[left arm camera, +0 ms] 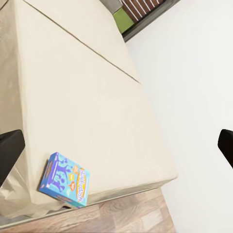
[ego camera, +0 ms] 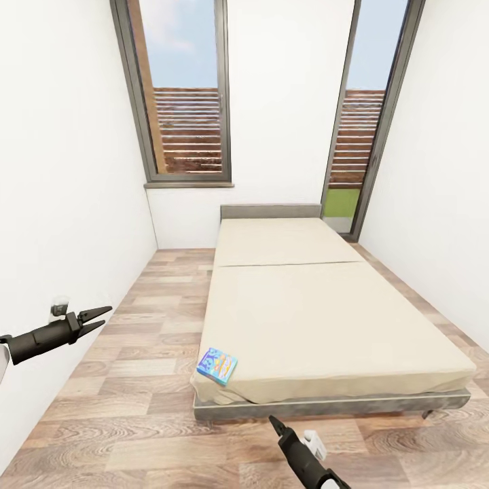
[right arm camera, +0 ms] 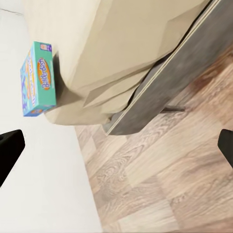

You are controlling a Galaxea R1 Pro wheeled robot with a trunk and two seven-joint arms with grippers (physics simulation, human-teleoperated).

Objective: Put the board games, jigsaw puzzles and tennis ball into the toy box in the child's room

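A low wide bed with a beige mattress and a dark grey frame [ego camera: 319, 407] was observed in a white-walled room with wood plank flooring [ego camera: 136, 407], its grey headboard set against the far wall between two tall dark-framed windows [ego camera: 183, 95]. A seam was noted across the mattress, nearer the headboard end.

One thin flat blue board game box printed with cartoons [ego camera: 216, 365] was recorded lying flat on the near corner of the mattress, on the robot's left side, close to the foot edge. In the left wrist view the same box [left arm camera: 64, 180] was seen just inside the mattress corner, where the cover sagged. In the right wrist view its green edge and printed lettering [right arm camera: 38, 80] were seen beside the corner of the mattress, above the grey frame [right arm camera: 165, 82] and a frame leg.

The left gripper [ego camera: 95, 318] was held above the floor near the left wall, well apart from the bed; its jaws were spread apart and nothing was held. The right gripper [ego camera: 274, 424] was seen over the floor just short of the foot of the bed; in the right wrist view its fingers [right arm camera: 9, 150] stood wide apart at the picture's edges, with nothing between them.
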